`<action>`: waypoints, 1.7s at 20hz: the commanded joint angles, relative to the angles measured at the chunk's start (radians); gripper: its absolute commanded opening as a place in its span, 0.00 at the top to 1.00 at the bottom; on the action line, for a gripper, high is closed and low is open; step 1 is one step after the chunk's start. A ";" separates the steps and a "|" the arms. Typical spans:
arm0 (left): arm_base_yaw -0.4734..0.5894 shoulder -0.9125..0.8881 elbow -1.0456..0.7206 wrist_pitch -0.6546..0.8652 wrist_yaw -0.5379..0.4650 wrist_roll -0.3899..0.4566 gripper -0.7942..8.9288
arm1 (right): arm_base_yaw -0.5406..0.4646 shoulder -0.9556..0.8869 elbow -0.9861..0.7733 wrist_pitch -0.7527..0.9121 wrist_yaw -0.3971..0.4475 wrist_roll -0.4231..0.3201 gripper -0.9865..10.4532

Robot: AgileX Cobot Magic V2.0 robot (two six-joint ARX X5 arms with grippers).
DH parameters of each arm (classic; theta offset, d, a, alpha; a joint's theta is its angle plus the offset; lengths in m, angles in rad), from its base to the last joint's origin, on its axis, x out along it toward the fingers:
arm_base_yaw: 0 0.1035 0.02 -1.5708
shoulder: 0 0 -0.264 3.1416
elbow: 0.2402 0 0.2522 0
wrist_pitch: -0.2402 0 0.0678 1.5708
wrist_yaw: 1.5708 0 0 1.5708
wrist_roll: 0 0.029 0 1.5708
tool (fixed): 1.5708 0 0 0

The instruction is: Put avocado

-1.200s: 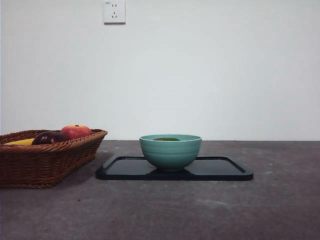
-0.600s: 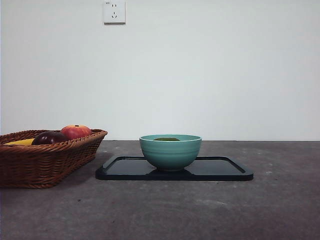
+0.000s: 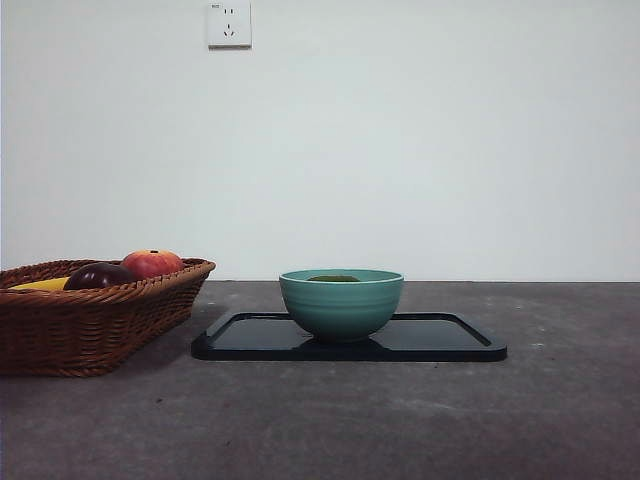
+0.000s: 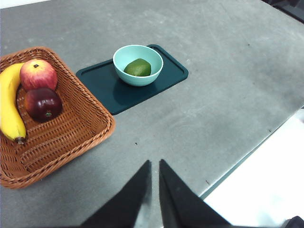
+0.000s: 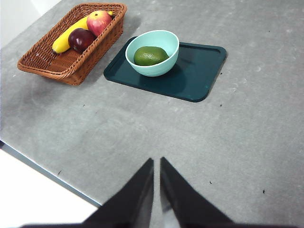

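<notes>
- Nothing shifting across the front view since a second ago: bowl, tray and basket all keeping their places.
- Lying inside the teal bowl (image 3: 341,302), reaching nearly to its rim: the avocado (image 5: 150,55), with only its top showing from the front (image 3: 333,278).
- Standing near the middle of the dark tray (image 3: 450,345), leaving the tray's two ends bare.
- Sitting at the left, just beside the tray without touching it: the wicker basket (image 3: 90,325), running past the picture's left edge.
- Resting in the basket: a red apple (image 3: 152,263), a dark maroon fruit (image 3: 98,276) and a banana (image 4: 9,107).
- Hanging high and back over the near table edge: the left gripper (image 4: 155,170), jaws pressed nearly together on nothing.
- Hanging likewise over the near edge: the right gripper (image 5: 156,167), jaws closed and holding nothing.
- Lying open between both grippers and the tray: a wide stretch of grey table (image 3: 400,420), with more bare surface to the right of the tray.
</notes>
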 commanded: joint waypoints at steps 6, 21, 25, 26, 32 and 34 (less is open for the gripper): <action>0.420 -0.006 -0.095 0.212 -0.006 0.269 0.89 | 0.009 0.003 0.005 0.015 0.000 0.010 0.90; 0.921 -0.176 -0.894 1.036 0.237 0.282 0.89 | 0.009 0.003 0.005 0.015 0.000 0.010 0.90; 0.945 -0.257 -0.979 1.036 0.237 0.232 0.89 | 0.009 0.003 0.005 0.015 0.000 0.010 0.90; 0.949 -0.277 -0.992 1.036 0.237 0.213 0.89 | 0.009 0.003 0.005 0.015 0.000 0.010 0.90; 0.980 -0.369 -1.061 1.038 0.237 0.126 0.89 | 0.009 0.003 0.005 0.015 0.000 0.010 0.90; 0.988 -0.369 -1.073 1.038 0.237 0.126 0.89 | 0.009 0.003 0.005 0.016 0.000 0.010 0.90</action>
